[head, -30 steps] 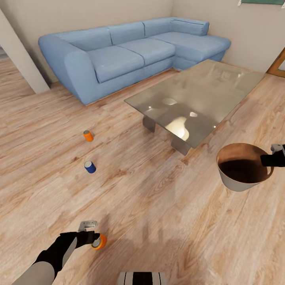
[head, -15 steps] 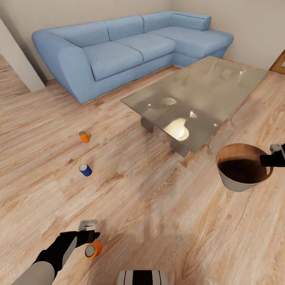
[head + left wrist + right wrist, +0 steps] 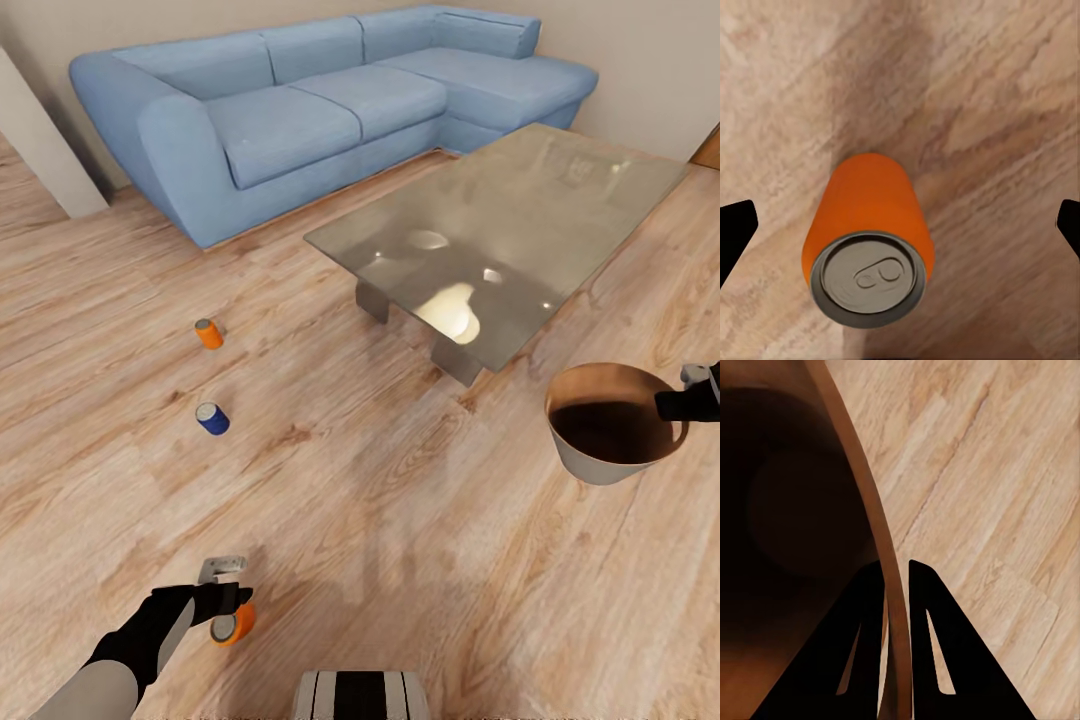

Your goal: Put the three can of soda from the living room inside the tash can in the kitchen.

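Note:
An orange can of soda (image 3: 234, 625) (image 3: 870, 232) sits by my left gripper (image 3: 228, 603) (image 3: 900, 225), near the bottom left of the head view. The left wrist view shows its grey top facing the camera. The left fingers (image 3: 736, 232) stand wide apart on either side of it and do not touch it, so that gripper is open. A second orange can (image 3: 208, 333) and the dark blue can (image 3: 212, 418) rest on the wood floor further ahead. My right gripper (image 3: 690, 400) (image 3: 894, 566) is shut on the rim of the trash can (image 3: 610, 455) (image 3: 862, 510), held above the floor at the right.
The glass-topped coffee table (image 3: 520, 200) stands ahead on the right, close to the trash can. The light blue corner sofa (image 3: 300, 110) runs along the far wall. A white wall corner (image 3: 40, 150) juts in at the left. My base (image 3: 360, 695) shows at the bottom edge.
The head view has drifted, so the sofa and table shift in the picture. The near orange can is still just under the left fingertips. The right gripper still holds the trash can.

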You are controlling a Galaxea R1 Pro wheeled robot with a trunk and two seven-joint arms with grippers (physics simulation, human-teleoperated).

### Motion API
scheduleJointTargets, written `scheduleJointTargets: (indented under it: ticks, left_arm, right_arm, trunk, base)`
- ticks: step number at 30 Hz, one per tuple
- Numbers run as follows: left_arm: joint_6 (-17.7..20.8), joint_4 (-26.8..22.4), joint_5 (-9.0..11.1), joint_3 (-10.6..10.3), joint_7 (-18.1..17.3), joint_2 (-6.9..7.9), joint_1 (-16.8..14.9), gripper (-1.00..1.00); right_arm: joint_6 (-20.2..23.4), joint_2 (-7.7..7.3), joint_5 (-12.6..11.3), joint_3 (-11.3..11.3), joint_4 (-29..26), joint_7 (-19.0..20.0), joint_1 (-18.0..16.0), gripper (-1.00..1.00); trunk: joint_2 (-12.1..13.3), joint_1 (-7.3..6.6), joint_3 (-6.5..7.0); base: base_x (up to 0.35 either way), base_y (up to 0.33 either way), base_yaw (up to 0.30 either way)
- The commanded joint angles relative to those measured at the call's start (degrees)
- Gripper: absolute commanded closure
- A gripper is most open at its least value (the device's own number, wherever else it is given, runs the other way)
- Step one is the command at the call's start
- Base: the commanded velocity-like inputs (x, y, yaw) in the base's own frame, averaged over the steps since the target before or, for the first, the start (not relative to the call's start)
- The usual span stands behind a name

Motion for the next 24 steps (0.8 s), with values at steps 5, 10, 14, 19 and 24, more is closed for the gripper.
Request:
scheduleJointTargets:
  ticks: [5,10,14,19,24]
  left_arm:
    - [-0.1,-0.1,0.0,0.1,0.0,0.0,0.0,-1.0]
    - [-0.1,0.1,0.0,0.1,0.0,0.0,0.0,-1.0]
    - [-0.2,-0.1,0.0,0.1,0.0,0.0,0.0,-1.0]
    - [-0.2,-0.3,0.0,0.1,0.0,0.0,0.0,-1.0]
    - [-0.3,-0.3,0.0,0.1,0.0,0.0,0.0,-1.0]
  right_arm:
    - [0.0,0.01,0.1,0.0,0.0,0.1,0.0,1.0]
    - [0.0,0.01,0.1,0.0,0.1,0.1,0.0,1.0]
    - [0.0,0.01,0.1,0.0,0.1,0.1,0.0,1.0]
    - [0.0,0.05,0.1,0.0,0.1,0.1,0.0,1.0]
    - [0.0,0.07,0.1,0.0,0.1,0.1,0.0,1.0]
  trunk:
    - [-0.4,0.21,-0.63]
    - [-0.4,0.21,-1.02]
    - [-0.4,0.21,-1.28]
    - [-0.4,0.21,-1.57]
    - [-0.4,0.21,-1.88]
  base:
    - [0.0,0.0,0.0]
    - [-0.086,0.0,0.0]
    - [-0.138,0.0,0.0]
    - [-0.028,0.0,0.0]
    - [-0.007,0.0,0.0]
